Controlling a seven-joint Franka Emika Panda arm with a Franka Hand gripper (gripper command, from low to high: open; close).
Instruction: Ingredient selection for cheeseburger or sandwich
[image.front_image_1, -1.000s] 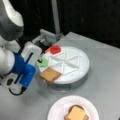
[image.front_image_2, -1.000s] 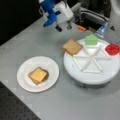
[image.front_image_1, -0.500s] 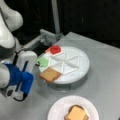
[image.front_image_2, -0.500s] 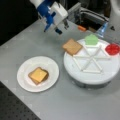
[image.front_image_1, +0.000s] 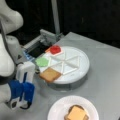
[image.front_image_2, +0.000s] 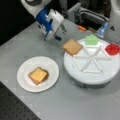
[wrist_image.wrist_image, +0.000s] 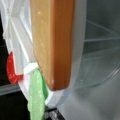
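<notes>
While the blue-and-white hand (image.front_image_2: 60, 28), open and empty, hangs near the brown toast square (image.front_image_2: 72, 46) on the white divided tray (image.front_image_2: 100, 77), a toast-and-yellow-cheese stack (image.front_image_2: 38, 75) already sits on the white paper plate (image.front_image_2: 25, 72), apparently lacking its top slice

A robotics lab: a grey table (image.front_image_2: 75, 105) edged by a perforated black optical breadboard (image.front_image_2: 15, 110), with a white robot arm (image.front_image_1: 7, 22) beside that table.
</notes>
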